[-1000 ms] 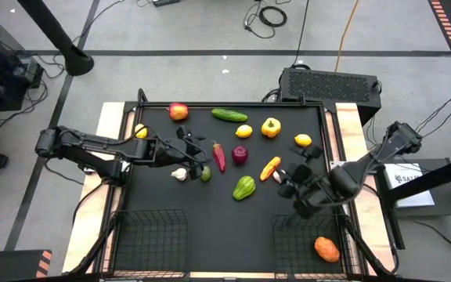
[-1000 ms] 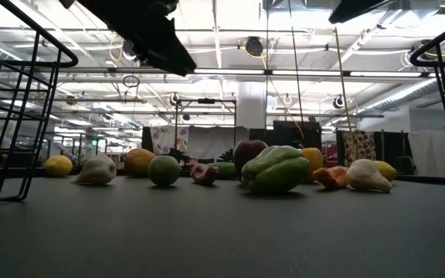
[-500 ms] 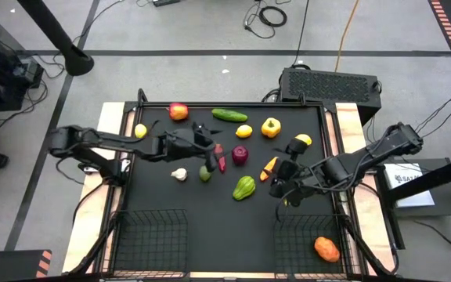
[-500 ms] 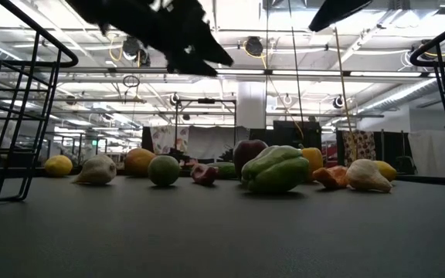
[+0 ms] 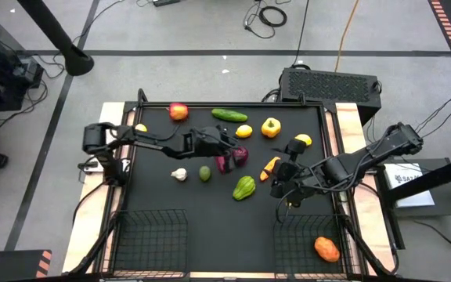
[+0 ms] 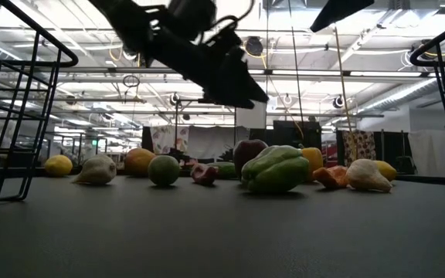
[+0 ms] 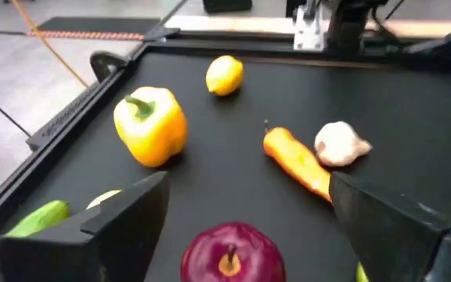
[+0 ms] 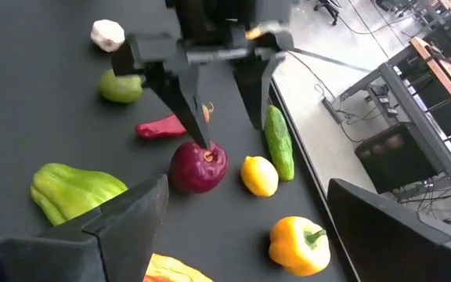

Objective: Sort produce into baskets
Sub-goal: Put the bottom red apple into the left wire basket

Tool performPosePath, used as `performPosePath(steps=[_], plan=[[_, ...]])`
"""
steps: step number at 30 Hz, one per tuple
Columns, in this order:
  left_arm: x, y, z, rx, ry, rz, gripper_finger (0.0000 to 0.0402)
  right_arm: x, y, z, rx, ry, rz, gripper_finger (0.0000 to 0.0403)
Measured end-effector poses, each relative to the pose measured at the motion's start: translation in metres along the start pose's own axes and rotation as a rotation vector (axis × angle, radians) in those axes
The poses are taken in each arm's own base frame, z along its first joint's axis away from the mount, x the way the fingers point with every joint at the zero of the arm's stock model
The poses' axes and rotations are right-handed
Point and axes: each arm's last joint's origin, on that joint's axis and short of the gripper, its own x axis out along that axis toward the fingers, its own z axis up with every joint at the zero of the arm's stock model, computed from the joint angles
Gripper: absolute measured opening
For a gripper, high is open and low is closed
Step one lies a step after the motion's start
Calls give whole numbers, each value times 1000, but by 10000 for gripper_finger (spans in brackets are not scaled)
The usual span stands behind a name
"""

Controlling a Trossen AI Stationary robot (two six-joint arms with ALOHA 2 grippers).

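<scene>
Apple, purple, rests on the black table between red chili and orange chili. Left gripper hovers directly above it, fingers spread, grasping nothing. Right gripper waits spread and unloaded beside the orange chili. Both baskets sit at the near edge.

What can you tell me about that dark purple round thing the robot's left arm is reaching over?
It is a purple apple, round and glossy, deep reddish-purple, with a small brownish stem stub on top. It sits upright on the black table, mid-table, apart from the red chili and lemon beside it. The left pincer hangs open just above, one finger on each side; whether they touch it is unclear.
</scene>
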Motion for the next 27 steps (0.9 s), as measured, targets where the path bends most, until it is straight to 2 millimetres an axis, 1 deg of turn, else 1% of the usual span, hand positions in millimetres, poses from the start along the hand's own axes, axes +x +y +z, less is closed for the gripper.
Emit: performPosePath(steps=[4, 10, 17, 21, 27], plan=[[10, 1, -3, 14, 70, -2, 322, 0, 0, 0, 2, 2, 0, 341], [13, 5, -13, 19, 140, -13, 300, 0, 0, -1, 10, 6, -1, 341], [15, 13, -16, 7, 156, 5, 275, 0, 0, -1, 19, 6, -1, 341], [23, 11, -27, 9, 187, 2, 254, 0, 0, -1, 19, 6, -2, 341], [28, 11, -30, 24, 171, 2, 229, 0, 0, -1, 15, 9, -2, 341]])
